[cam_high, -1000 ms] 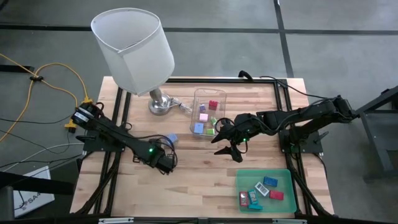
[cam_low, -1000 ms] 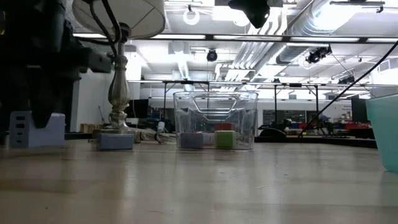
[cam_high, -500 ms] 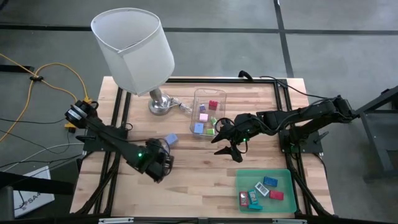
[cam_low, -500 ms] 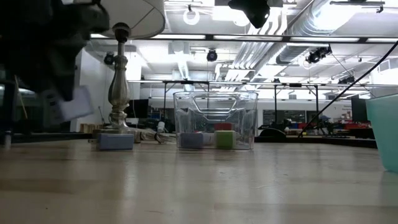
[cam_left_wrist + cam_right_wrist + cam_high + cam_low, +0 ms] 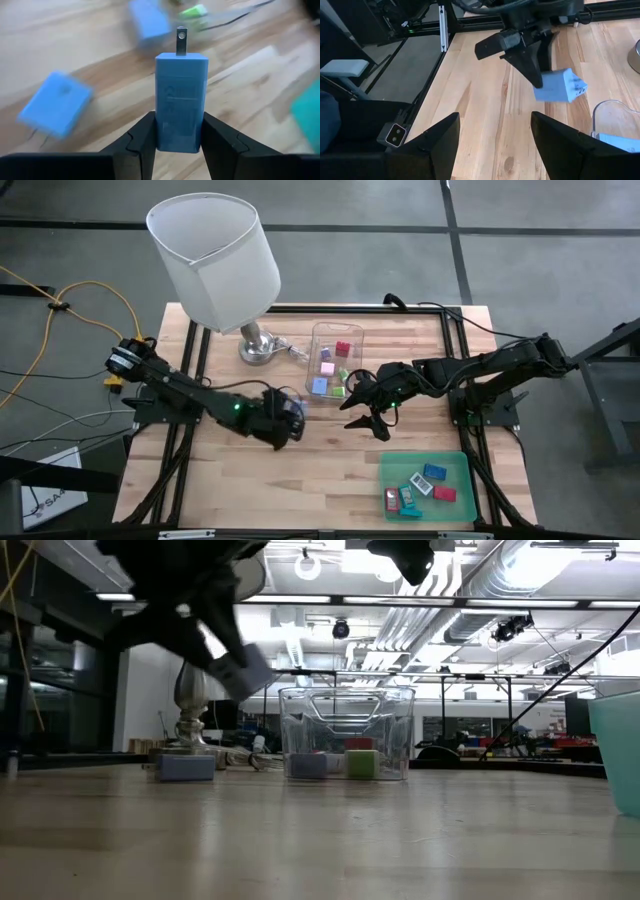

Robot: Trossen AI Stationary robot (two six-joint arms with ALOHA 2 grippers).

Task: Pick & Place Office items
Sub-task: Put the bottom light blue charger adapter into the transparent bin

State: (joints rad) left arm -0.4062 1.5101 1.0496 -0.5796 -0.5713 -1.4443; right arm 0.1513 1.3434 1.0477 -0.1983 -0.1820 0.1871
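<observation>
My left gripper is shut on a blue block with a metal prong at its far end, one of the office items. It hangs over the table's middle, left of the clear box; the low view shows this block well above the wood. Another blue block lies flat on the table near the lamp base. My right gripper hovers open just right of the box, holding nothing. More small coloured items lie in the box and in the green tray. My left gripper pinches the blue block's two opposite sides between its two fingers, at the end away from the prong. The fingers slant down from the table's left and lie along the block. The block is lifted clear of the table and tilted.
A lamp with a white shade and a metal base stands at the far left. The clear box sits between the two grippers. The green tray lies at the near right corner. Bare wood stretches along the near side.
My left gripper has risen and gone toward the table's right, toward the clear box, turning as it went. The blue block, which stood on the table a second ago, is now lifted clear and tilted. My right gripper kept still.
</observation>
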